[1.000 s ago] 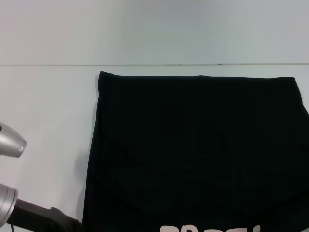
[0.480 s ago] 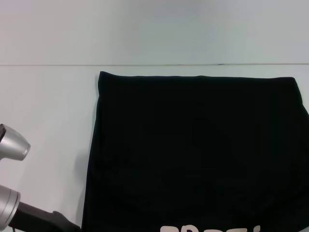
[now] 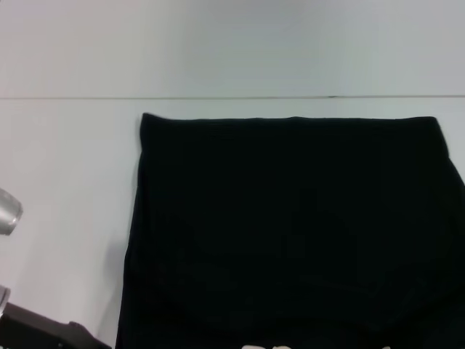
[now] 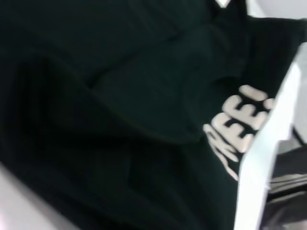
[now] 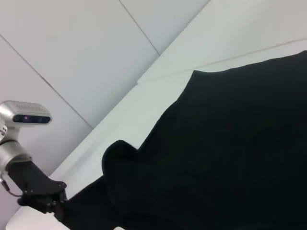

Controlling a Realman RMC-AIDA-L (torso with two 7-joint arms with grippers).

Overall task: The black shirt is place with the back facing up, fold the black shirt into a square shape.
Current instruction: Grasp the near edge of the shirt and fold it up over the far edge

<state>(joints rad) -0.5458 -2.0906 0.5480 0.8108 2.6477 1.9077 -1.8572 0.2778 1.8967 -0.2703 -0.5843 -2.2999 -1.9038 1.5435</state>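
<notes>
Shirt count: one black shirt point(image 3: 290, 233) lay flat on the white tabletop point(image 3: 65, 174), spread as a broad dark rectangle.
Shirt position: it filled the tabletop's middle and right side, its far edge running just short of the seam between two tabletop sections.
Shirt cut-offs: its near edge and right edge ran out of the head view, so its full outline could not be made out.
Lettering: only a thin sliver of white print showed at the shirt's near edge in the head view; the left wrist view showed white letters point(image 4: 240, 127) on a folded-over layer of the shirt point(image 4: 120, 96), partly cut by a white edge.
Folds: the right wrist view showed the shirt point(image 5: 225, 158) with a bunched, raised corner at the near left.
Left claw point(image 5: 50, 201): one, seen in the right wrist view at the shirt's near-left corner, touching the fabric; whether it gripped the cloth could not be told.
Right claw: not seen in any view.
</notes>
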